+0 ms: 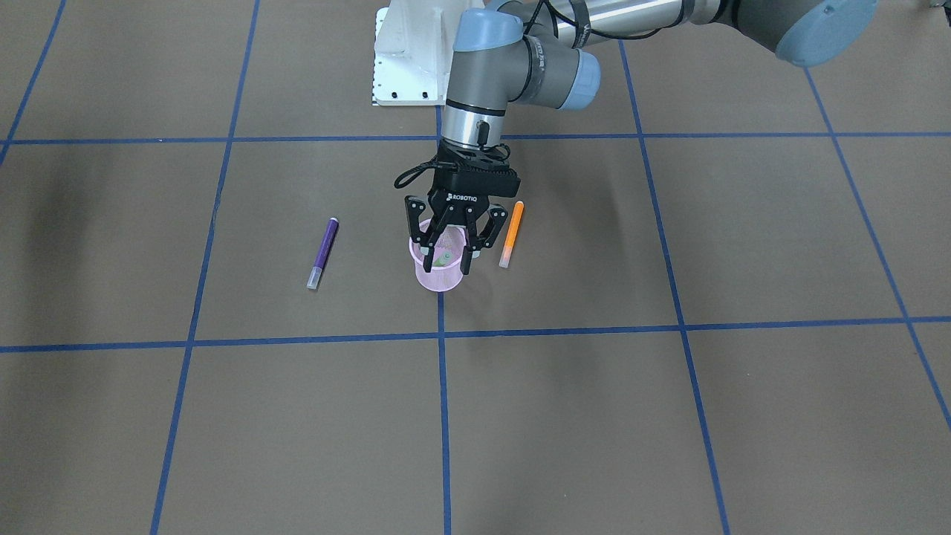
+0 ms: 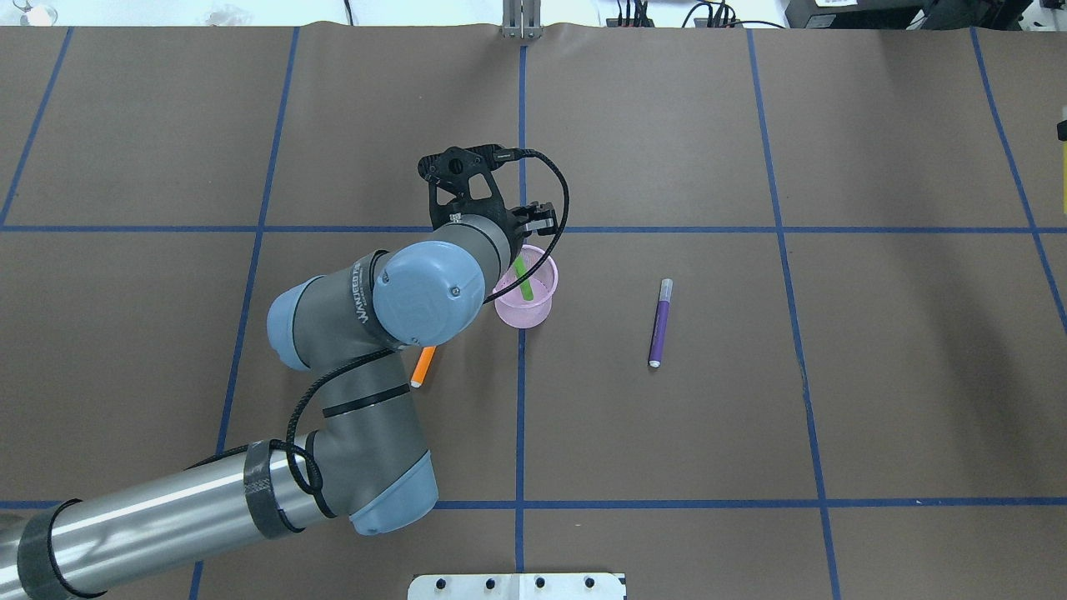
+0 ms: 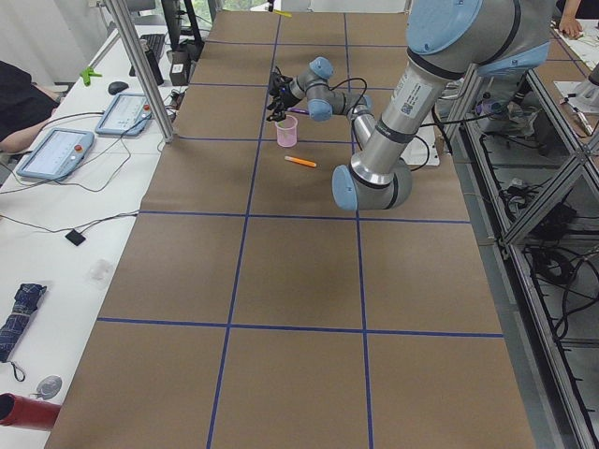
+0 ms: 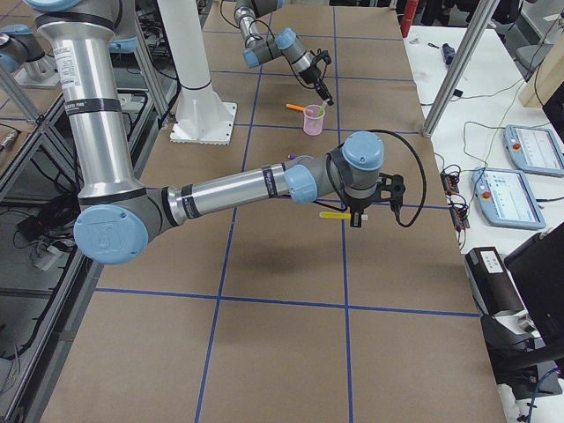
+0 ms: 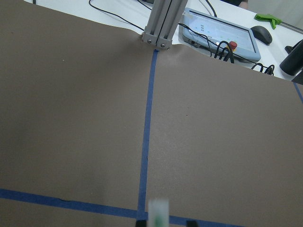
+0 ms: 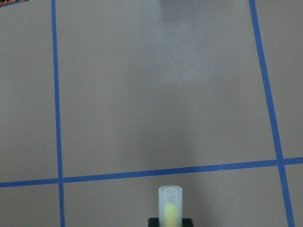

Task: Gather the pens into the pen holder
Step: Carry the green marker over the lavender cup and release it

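Note:
The pink mesh pen holder (image 1: 438,280) stands near the table's middle, also in the overhead view (image 2: 525,313). A green pen (image 2: 524,280) leans inside it. My left gripper (image 1: 447,264) hangs open over the cup's rim, fingers either side of the green pen's pale cap (image 5: 158,213). The orange pen (image 1: 511,234) lies just beside the cup, and the purple pen (image 1: 323,253) lies further off on the other side. My right gripper (image 4: 355,218) is shut on the yellow pen (image 6: 169,208) and holds it above the table, far from the cup.
The robot's white base plate (image 1: 405,59) sits at the table's robot side. An aluminium post (image 5: 158,23) and a teach pendant (image 5: 218,35) stand beyond the table's far edge. Blue tape lines grid the brown table cover.

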`<state>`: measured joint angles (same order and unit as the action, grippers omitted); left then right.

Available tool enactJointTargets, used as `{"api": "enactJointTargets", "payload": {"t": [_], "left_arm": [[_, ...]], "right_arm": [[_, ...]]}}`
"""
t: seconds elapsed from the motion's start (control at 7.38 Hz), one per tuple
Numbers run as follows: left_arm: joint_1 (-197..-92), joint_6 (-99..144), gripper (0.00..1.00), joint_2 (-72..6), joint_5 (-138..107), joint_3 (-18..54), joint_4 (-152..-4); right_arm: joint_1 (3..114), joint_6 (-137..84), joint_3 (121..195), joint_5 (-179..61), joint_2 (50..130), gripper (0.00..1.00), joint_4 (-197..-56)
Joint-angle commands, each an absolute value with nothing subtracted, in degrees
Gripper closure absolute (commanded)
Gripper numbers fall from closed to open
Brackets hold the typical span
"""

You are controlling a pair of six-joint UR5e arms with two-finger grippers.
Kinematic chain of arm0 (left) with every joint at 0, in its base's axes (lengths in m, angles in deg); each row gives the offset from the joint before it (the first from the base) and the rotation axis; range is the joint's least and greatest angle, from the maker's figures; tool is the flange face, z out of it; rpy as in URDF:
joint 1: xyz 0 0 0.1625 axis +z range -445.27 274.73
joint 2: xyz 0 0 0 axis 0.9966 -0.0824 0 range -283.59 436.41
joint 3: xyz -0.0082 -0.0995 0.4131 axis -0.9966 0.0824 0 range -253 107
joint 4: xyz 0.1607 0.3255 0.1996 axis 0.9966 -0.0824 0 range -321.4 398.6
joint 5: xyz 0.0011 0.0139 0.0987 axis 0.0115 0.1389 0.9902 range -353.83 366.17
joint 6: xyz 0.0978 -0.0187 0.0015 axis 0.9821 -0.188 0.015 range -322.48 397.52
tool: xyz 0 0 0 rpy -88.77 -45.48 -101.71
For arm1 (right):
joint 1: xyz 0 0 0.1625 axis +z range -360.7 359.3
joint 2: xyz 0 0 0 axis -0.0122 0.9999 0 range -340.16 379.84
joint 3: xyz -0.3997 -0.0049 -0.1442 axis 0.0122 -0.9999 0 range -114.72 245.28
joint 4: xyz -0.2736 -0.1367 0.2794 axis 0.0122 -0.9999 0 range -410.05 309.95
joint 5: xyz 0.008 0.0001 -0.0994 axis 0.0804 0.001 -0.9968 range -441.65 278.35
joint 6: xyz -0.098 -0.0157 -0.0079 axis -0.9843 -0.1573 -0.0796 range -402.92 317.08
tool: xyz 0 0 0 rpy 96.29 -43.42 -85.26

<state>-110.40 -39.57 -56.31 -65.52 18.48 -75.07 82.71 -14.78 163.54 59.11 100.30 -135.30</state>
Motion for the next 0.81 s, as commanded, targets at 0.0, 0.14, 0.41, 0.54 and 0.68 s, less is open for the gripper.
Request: {"api": "enactJointTargets", "payload": {"t": [0.0,0.14,0.41,0.54,0.68], "left_arm": [[-111.3,-33.9,0.0,-51.4,-71.5,26.1,-74.5],[-113.5,-33.4,0.01,-50.9,-75.4,26.3,-73.2],[-117.2,-27.9,0.01,-50.2,-86.0,26.6,-68.4],[-117.8,-24.6,0.01,-49.5,-90.5,26.6,-65.3],[-117.9,-22.4,0.01,-49.3,-93.2,26.3,-62.8]], "right_arm": [[81.8,-14.7,167.2,59.1,99.1,1.0,-139.8],[81.3,-14.4,168.5,59.2,99.1,1.0,-139.8],[79.1,-8.9,171.7,59.2,98.9,1.0,-139.7],[78.3,-6.7,172.4,59.2,98.0,1.0,-139.7],[76.4,-3.4,173.8,59.0,97.5,1.0,-139.5]]}}
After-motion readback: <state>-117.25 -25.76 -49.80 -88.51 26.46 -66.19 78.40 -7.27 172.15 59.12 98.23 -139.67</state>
